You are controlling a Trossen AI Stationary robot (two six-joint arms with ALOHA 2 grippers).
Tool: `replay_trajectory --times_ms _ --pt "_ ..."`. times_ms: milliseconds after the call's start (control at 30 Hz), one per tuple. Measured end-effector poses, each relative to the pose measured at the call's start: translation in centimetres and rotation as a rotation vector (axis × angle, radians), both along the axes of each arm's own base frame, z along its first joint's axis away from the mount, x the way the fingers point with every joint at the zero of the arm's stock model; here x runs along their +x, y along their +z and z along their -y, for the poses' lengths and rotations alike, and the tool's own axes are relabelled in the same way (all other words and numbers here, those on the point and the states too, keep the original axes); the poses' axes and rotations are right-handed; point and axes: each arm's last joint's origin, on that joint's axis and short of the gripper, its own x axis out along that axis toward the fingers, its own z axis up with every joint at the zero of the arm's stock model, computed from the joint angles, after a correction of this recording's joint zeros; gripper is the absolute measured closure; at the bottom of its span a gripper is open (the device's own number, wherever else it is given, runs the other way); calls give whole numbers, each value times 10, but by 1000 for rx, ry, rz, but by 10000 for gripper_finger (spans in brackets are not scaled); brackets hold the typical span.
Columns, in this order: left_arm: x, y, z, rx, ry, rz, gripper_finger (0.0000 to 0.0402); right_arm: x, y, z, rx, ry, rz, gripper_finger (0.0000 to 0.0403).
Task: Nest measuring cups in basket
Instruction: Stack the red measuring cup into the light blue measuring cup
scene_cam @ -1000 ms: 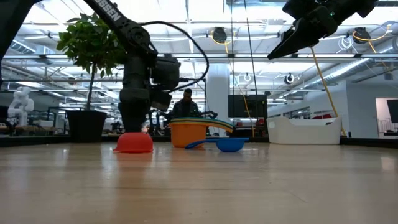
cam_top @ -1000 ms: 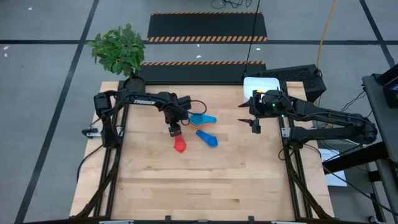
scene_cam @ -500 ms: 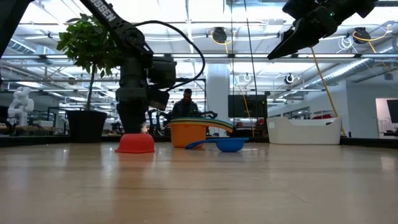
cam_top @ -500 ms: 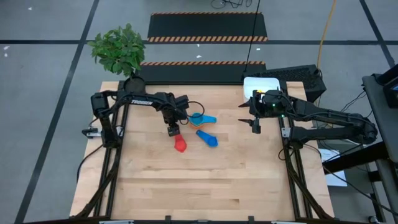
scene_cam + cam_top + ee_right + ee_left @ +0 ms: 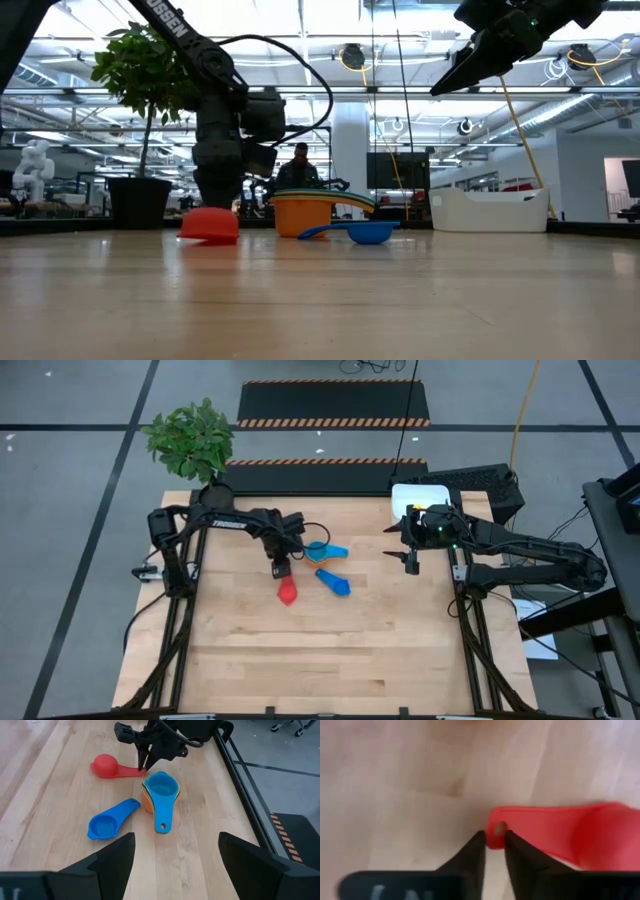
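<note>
Left gripper (image 5: 494, 845) is clenched on the handle end of the red cup (image 5: 289, 592), which lies upside down on the table (image 5: 330, 650). Right gripper (image 5: 411, 565) hangs released near the basket (image 5: 420, 495).

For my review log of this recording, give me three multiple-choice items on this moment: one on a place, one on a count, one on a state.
1. Where does the white rectangular plastic basket sit?
A. by the table's far edge, near the right arm
B. beside the plant pot
C. table centre

2. How many measuring cups lie apart from the nested stack of plastic cups?
A. none
B. two
C. four

3. What is the left gripper doing?
A. hanging open in the air
B. gripping the stack
C. pinching the red plastic measuring cup by its handle end

Key: 1 A, the high view shows it there. 2 B, the red cup and the medium blue plastic cup. 3 C, the left wrist view shows both fingers at the handle's hole.
</note>
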Motion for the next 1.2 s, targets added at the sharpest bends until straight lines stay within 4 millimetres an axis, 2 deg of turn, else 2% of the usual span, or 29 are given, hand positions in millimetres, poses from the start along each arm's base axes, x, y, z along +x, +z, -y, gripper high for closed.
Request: replay_trajectory --times_ms 100,300,500,800,967,1067,1200 --pt "5 0 3 -45 -16 52 385 0 0 0 0 0 0 122" --pt "11 1 8 -46 -82 120 394 0 0 0 -1 0 0 122" --pt "8 4 15 -37 -98 77 400 0 0 0 -5 3 -1 122" --pt "6 43 35 41 -129 174 401 1 1 0 -7 0 17 122" --pt "5 58 47 85 -119 203 400 1 2 0 -5 -1 19 122" --pt "6 60 50 90 -59 196 386 1 2 0 -6 -1 22 122" --pt "9 60 56 63 45 184 347 2 -3 1 -11 -1 40 122"
